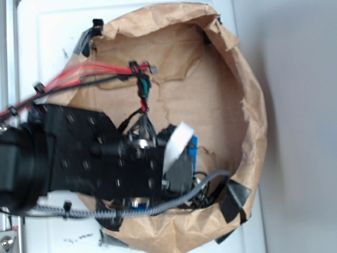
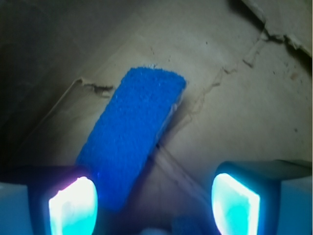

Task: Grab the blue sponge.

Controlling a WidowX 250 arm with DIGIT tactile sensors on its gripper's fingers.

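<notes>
The blue sponge (image 2: 131, 132) is a flat bright blue slab lying slantwise on the brown paper floor in the wrist view. Its near end reaches down beside my left fingertip (image 2: 73, 205). My gripper (image 2: 154, 205) is open, its two glowing pads far apart, with the sponge's near end just inside the left pad and a small blue thing and a pale thing between the pads at the bottom edge. In the exterior view only a thin blue strip of the sponge (image 1: 193, 149) shows under my gripper (image 1: 181, 153), which hangs low inside the paper bowl.
A crumpled brown paper wall (image 1: 253, 132) rings the work area, taped with black tape (image 1: 234, 197). Red and black cables (image 1: 95, 74) and a grey braided cable (image 1: 174, 197) run along the black arm. A tear in the paper (image 2: 93, 85) lies beside the sponge.
</notes>
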